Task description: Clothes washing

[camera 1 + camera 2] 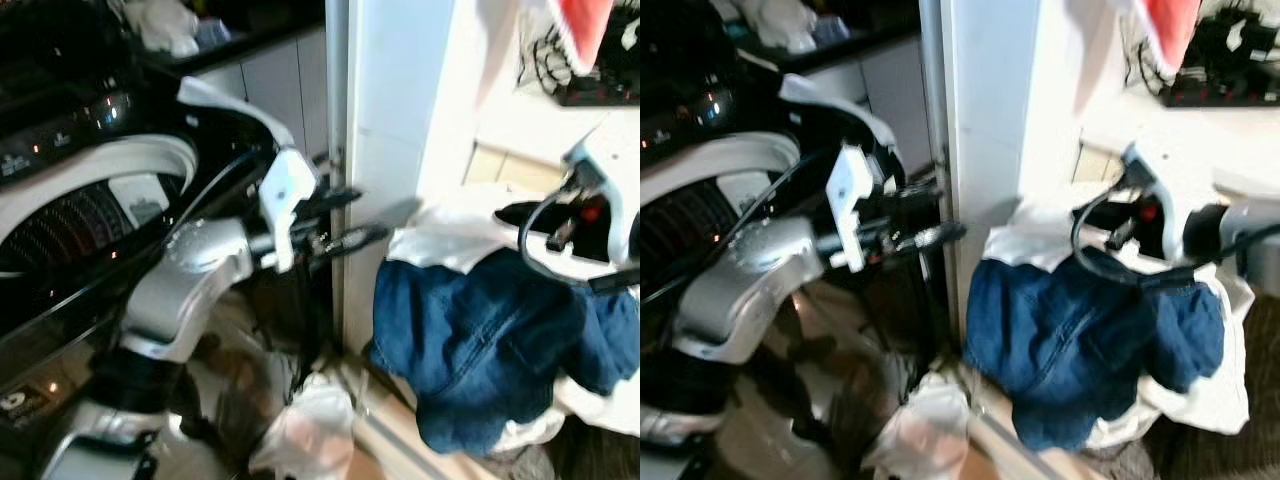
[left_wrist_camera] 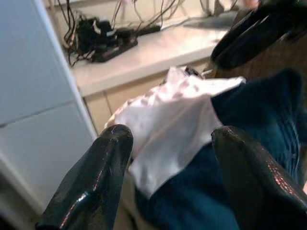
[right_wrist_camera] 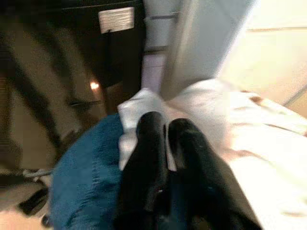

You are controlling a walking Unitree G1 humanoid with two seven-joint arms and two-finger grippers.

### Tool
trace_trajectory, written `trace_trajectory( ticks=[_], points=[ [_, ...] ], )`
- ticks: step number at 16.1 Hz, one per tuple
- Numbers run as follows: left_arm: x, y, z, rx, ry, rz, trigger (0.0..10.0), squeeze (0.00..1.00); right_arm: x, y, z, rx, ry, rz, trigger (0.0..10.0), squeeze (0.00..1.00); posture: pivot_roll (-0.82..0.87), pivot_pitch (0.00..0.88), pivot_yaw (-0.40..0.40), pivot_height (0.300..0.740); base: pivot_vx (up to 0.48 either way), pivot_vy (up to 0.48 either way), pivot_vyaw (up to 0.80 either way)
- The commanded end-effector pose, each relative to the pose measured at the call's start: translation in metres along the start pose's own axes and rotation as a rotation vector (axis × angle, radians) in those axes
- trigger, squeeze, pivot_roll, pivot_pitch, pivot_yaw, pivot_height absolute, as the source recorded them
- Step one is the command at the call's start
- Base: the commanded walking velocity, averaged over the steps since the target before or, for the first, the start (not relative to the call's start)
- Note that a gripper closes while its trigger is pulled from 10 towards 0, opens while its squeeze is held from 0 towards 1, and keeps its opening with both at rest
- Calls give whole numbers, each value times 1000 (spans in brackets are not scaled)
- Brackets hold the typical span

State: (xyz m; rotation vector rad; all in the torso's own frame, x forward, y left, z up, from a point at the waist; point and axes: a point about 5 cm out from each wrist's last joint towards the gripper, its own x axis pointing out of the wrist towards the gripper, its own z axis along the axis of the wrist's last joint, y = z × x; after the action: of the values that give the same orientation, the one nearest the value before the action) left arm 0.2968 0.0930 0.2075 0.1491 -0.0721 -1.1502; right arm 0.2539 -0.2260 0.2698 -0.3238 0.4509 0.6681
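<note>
Reaching across from the washer side, left gripper (image 1: 345, 218) is level with the laundry pile, fingers (image 2: 91, 182) spread wide, nothing between them, stopped just short of the white cloth (image 2: 168, 120). Right gripper (image 3: 165, 158) sits on top of the pile with its fingers pressed together, tips down where white cloth meets denim (image 1: 480, 340); can't tell if any fabric is actually pinched.

Judgement: step in hand is pulling a garment off the pile for the washer. To do it well, left should push further in so both fingers straddle a fold of one garment, not its flat face, then close. Denim and white cloth overlap, so lifting one may drag the other; lift slowly and clear the white panel (image 1: 385, 120) edge on the way back.

Pile hangs over something hidden underneath; its support can't be made out. White bag-like lump (image 1: 305, 425) on the floor below, blurred. Washer (image 1: 90, 210) sits left, drum opening cut off at the frame edge. Beyond, a counter (image 2: 158, 50) with cables and a red item, too blurred to identify.
</note>
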Motion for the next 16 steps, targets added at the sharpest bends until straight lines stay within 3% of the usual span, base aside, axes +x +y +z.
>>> trace_trajectory(
  ticks=[1, 4, 8, 11, 12, 13, 14, 16],
  points=[
    [-6, -1, 0, 41, 20, -10, 10000, 0, -4, 9, 2, -20, 1, 56, 10000, 1000, -44, 0, 66, 740, 0, 0, 0],
    [-12, -10, -11, 53, 71, -46, 10000, 0, -5, 11, -8, -42, 46, 102, 10000, 1000, -47, 0, 66, 740, 0, 0, 0],
    [-5, -20, -22, 36, 65, -54, 10000, 0, 4, 13, -27, -88, 169, 56, 10000, 1000, -50, 0, 65, 740, 0, 0, 0],
    [-5, -22, -25, 31, 65, -61, 10000, 0, 4, 17, -28, -86, 177, 63, 10000, 1000, -50, 0, 63, 740, 0, 0, 0],
    [-5, -23, -28, 31, 69, -60, 10000, 0, 5, 16, -31, -95, 196, 45, 10000, 1000, -50, 0, 62, 740, 0, 0, 0],
    [-4, -23, -30, 30, 73, -57, 10000, 0, 12, 8, -41, -113, 241, -51, 10000, 1000, -50, 0, 64, 740, 0, 0, 0],
    [-4, -23, -31, 29, 74, -56, 10000, 0, 16, 2, -46, -129, 267, -107, 10000, 0, -50, 0, 66, 740, 0, 0, 0],
    [-3, -23, -32, 30, 76, -56, 10000, 0, 21, -1, -52, -126, 278, -137, 10000, 0, -50, 0, 66, 740, 0, 0, 0]
  ],
)
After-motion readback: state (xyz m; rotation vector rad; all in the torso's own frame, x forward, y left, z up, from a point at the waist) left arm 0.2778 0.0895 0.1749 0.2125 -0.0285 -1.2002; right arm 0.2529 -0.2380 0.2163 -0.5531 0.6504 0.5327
